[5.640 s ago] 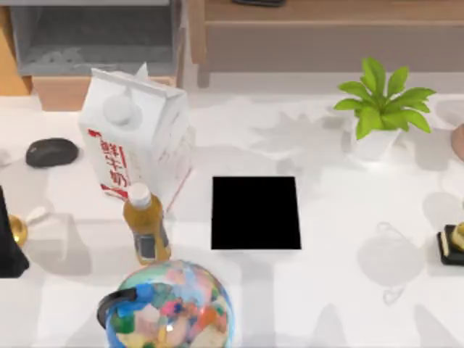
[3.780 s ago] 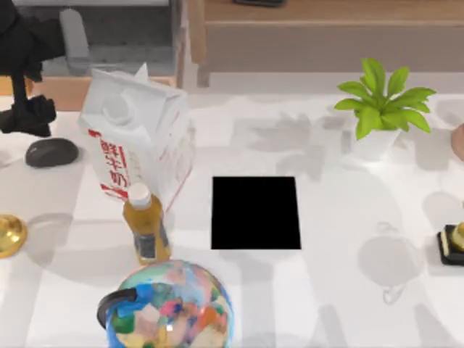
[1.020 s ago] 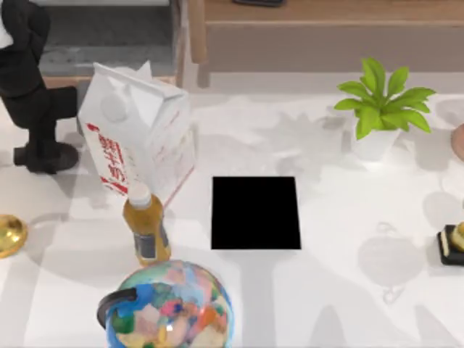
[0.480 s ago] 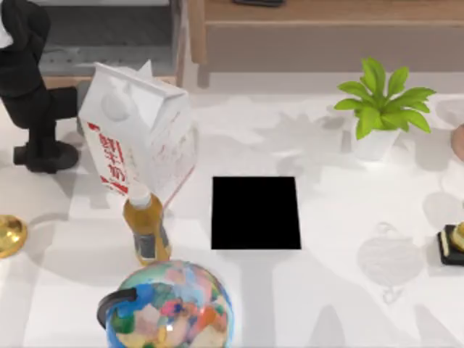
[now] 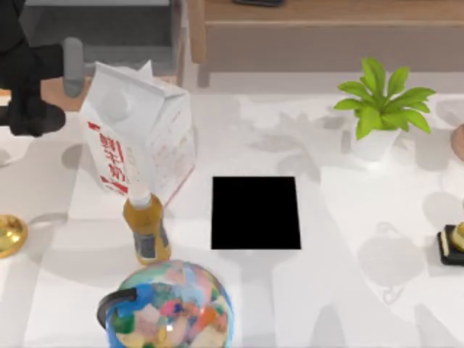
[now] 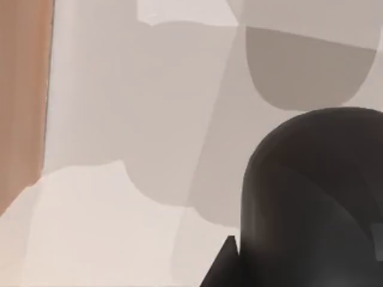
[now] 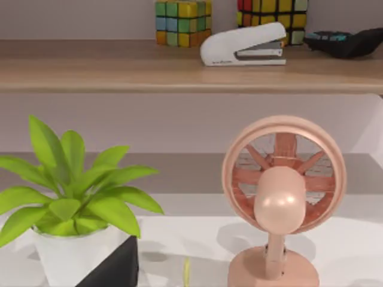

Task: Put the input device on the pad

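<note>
Here, left pincer (image 5: pixel 29 119) clamped on mouse (image 6: pixel 317 197), aloft beside red-lettered milk carton (image 5: pixel 138 134), pad (image 5: pixel 256 212) apart.

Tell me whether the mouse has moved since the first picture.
Yes. The mouse has left its spot on the table left of the milk carton; the left gripper holds it, lifted, nearer the carton's top.

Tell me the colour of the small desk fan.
Pink; the fan shows best in the right wrist view.

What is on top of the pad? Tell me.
Nothing: the pad shows its black face bare. The mouse hangs in the left gripper, beside the milk carton. Beneath the pad is covered.
</note>
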Controlling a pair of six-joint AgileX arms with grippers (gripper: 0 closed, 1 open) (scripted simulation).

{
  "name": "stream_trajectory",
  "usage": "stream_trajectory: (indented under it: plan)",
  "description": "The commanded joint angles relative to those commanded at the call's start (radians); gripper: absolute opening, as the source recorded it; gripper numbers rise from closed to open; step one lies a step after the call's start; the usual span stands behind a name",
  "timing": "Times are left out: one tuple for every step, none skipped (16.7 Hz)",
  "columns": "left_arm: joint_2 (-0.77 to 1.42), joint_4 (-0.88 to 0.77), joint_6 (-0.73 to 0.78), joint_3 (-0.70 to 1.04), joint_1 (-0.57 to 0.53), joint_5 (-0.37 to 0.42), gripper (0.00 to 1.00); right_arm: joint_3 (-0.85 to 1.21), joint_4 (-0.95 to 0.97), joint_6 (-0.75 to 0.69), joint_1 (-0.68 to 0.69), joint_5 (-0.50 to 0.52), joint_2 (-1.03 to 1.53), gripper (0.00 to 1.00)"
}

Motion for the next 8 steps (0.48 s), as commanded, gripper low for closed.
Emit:
stream_trajectory:
  plan:
    - [-0.006, -0.025, 0.0, 0.035, 0.0, 0.001, 0.0, 0.0, 0.0, 0.0, 0.0, 0.0, 0.0, 1.0]
    - [-0.008, -0.05, 0.001, 0.068, 0.0, 0.002, 0.0, 0.0, 0.0, 0.0, 0.0, 0.0, 0.0, 1.0]
    - [-0.007, -0.076, 0.002, 0.097, 0.0, 0.003, 0.0, 0.0, 0.0, 0.0, 0.0, 0.0, 0.0, 1.0]
    - [-0.001, -0.1, 0.004, 0.121, 0.0, 0.005, 0.0, 0.0, 0.0, 0.0, 0.0, 0.0, 0.0, 1.0]
    - [0.007, -0.125, 0.005, 0.139, 0.0, 0.006, 0.0, 0.0, 0.0, 0.0, 0.0, 0.0, 0.0, 1.0]
    - [0.017, -0.147, 0.006, 0.152, 0.001, 0.008, 0.0, 0.0, 0.0, 0.0, 0.0, 0.0, 0.0, 1.0]
    - [0.026, -0.165, 0.006, 0.158, 0.001, 0.009, 0.0, 0.0, 0.0, 0.0, 0.0, 0.0, 0.0, 1.0]
    - [0.032, -0.175, 0.006, 0.161, 0.002, 0.01, 0.0, 0.0, 0.0, 0.0, 0.0, 0.0, 0.0, 1.0]
